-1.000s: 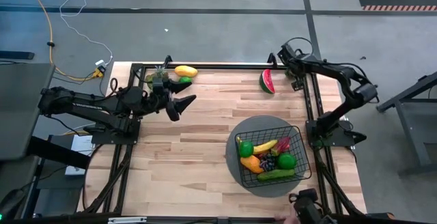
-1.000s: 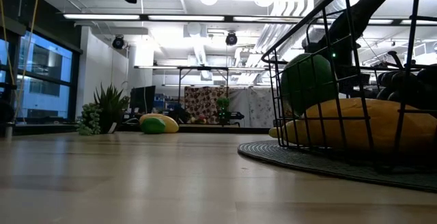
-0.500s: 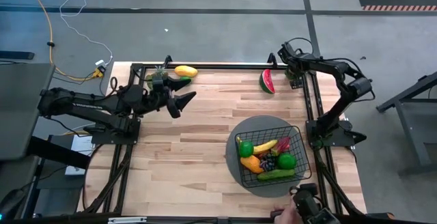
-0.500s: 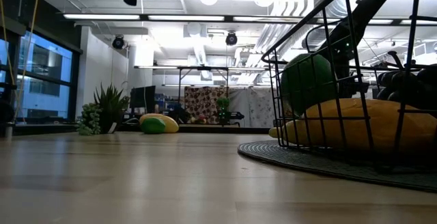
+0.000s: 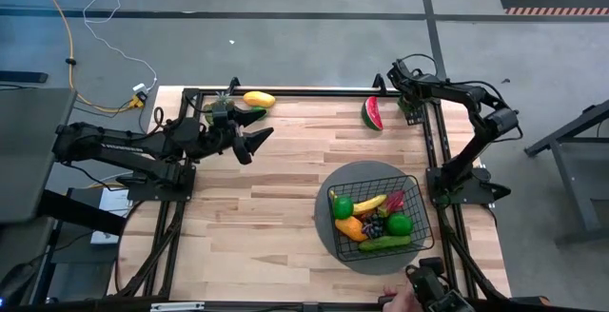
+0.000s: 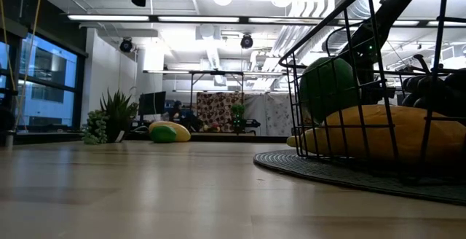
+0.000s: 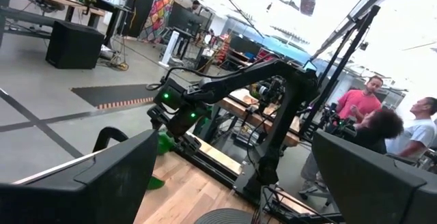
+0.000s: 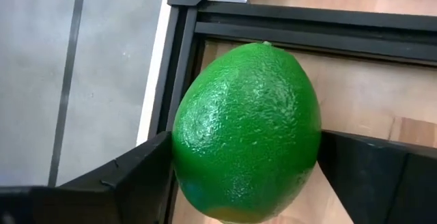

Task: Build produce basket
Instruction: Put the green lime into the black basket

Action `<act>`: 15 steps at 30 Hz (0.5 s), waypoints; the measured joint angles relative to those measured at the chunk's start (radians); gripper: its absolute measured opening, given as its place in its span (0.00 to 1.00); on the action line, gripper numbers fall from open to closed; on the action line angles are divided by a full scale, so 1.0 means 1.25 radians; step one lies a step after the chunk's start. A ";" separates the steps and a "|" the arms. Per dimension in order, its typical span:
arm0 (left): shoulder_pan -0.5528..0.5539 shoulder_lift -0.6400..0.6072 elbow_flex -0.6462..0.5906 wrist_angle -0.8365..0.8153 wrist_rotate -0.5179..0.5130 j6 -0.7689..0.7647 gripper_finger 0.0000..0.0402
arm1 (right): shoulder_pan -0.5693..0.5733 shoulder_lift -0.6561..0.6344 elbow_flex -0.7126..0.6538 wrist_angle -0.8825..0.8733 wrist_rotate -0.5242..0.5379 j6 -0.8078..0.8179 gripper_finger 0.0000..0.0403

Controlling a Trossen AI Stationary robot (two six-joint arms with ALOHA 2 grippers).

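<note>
The black wire basket (image 5: 377, 219) stands on a round grey mat (image 5: 328, 198) at the near right and holds a banana, limes, a mango, grapes, a chili and a cucumber. A watermelon slice (image 5: 373, 113) lies at the far right. A yellow mango (image 5: 258, 98) and other produce lie at the far left. My right gripper (image 5: 411, 103) is at the table's far right corner, closing on a green lime (image 8: 246, 135). My left gripper (image 5: 252, 143) hovers open over the far left, pointing level. My right gripper has the lime between its two fingers, one on each of its opposite sides (image 8: 179, 149). The fingers slant down from above. The lime sits low by the black frame rail (image 8: 273, 22) at the table's corner. Its underside is out of view.
The black frame rails (image 5: 304, 93) run along the table's far and side edges. A person's hand with a dark device (image 5: 428, 288) shows at the near right edge. Bare wood (image 5: 266, 207) lies left of the mat. People (image 7: 382, 121) stand beyond the table.
My right arm has sunk a little toward the table's far right corner. The person's hand at the near edge has shifted slightly.
</note>
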 joint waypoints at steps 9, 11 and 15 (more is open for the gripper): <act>0.000 0.000 0.000 -0.006 0.000 0.000 0.94 | 0.000 -0.001 0.000 -0.008 -0.004 -0.044 0.75; 0.000 0.000 0.000 -0.006 0.000 0.001 0.94 | 0.000 -0.001 0.000 -0.006 -0.009 -0.061 0.75; 0.000 0.000 0.000 -0.006 0.000 0.001 0.94 | 0.000 -0.007 0.000 0.019 -0.040 -0.129 0.75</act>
